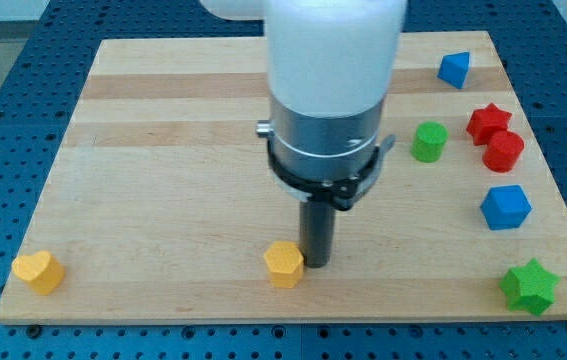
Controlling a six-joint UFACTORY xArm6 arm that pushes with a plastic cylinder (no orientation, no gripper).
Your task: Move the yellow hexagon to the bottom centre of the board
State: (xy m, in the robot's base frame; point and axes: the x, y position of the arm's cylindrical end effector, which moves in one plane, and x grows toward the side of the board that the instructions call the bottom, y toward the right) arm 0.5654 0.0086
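Observation:
The yellow hexagon [284, 264] lies on the wooden board [163, 180] near the bottom edge, about at the centre. My tip [315, 263] stands just to the hexagon's right, touching or almost touching it. The arm's white and grey body [328, 90] rises above it and hides part of the board's top middle.
A yellow heart [39, 271] lies at the bottom left corner. On the view's right: a blue block [454, 69] at the top, a green cylinder [428, 141], a red star [488, 122], a red cylinder [504, 151], a blue cube [505, 207], a green star [530, 286].

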